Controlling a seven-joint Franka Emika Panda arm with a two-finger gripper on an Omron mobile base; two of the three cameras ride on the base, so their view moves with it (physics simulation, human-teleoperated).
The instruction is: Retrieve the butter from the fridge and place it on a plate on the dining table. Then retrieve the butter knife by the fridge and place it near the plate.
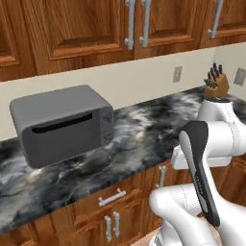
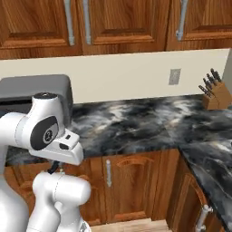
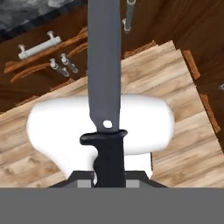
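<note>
Your fingers (image 3: 109,181) are closed on the black handle of the butter knife (image 3: 104,78), a long flat grey blade with a small pale rivet hole just above its dark guard; the blade runs straight away from the fingers toward the top of the hand view. Beyond the fingers, past the blade, you look down on a light wood plank floor (image 3: 175,87) and brown wooden cabinet fronts (image 3: 39,65) with silver bar handles. In the base views, the white arm is folded low in front of a marbled black, grey and white worktop (image 1: 144,134) over those wood cabinets. On that worktop you have a boxy grey toaster oven (image 1: 62,122) and a wooden knife block (image 1: 216,82) holding dark-handled knives. Brown wall cabinets (image 2: 122,22) hang above.
</note>
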